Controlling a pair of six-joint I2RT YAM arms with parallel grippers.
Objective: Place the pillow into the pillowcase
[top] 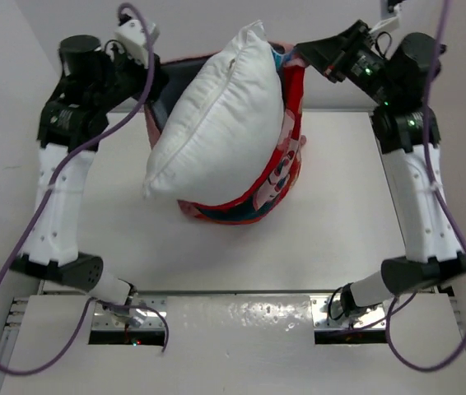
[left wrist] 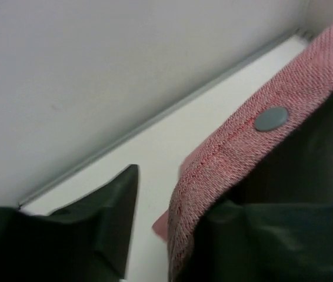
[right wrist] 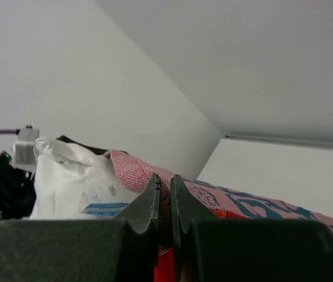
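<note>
Right wrist: right claw pinches pillowcase hem beside pillow; left claw parted, hem against one finger

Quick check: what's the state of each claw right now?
Left claw: open, pillowcase hem in the gap, not clamped.
Right claw: closed, pinching the pillowcase edge.

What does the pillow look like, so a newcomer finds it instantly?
Look over the far half of the white table. The pillow is the big puffy cushion tilted there, half wrapped by the pillowcase. It is plain white; the cover is red with cartoon print.
</note>
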